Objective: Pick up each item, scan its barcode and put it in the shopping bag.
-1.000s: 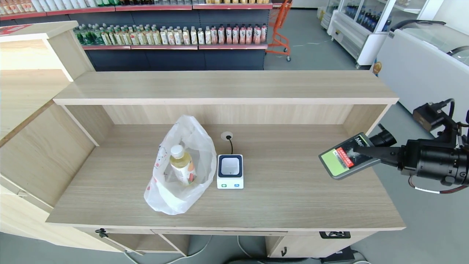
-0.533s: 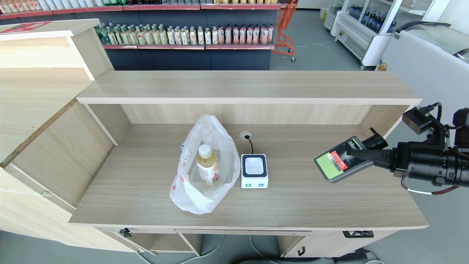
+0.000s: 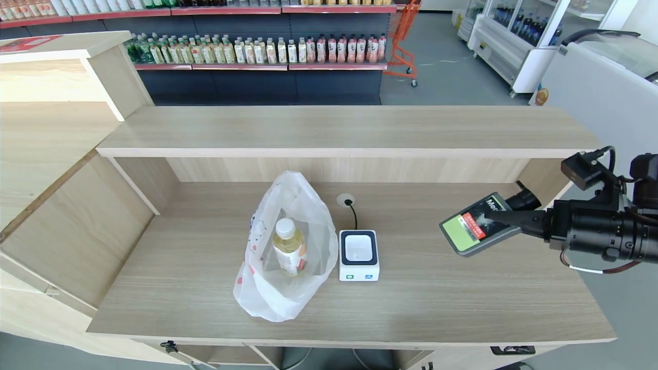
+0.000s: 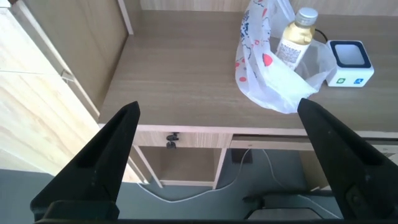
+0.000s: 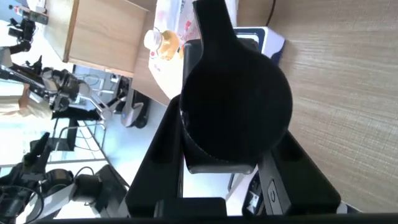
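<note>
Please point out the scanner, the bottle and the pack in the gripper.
scanner (image 3: pixel 358 247): head view, its glass window.
bottle (image 3: pixel 289 250): head view, its labelled body.
pack (image 3: pixel 459 237): head view, its green face.

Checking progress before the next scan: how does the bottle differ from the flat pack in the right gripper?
The bottle stands upright inside the shopping bag; the flat pack is held tilted in the air by the right gripper. The bottle is round with a white cap; the flat pack is a thin slab, green and red.

Bright, even overhead light, faint soft shadows on the counter, wide-angle bowing at edges.
</note>
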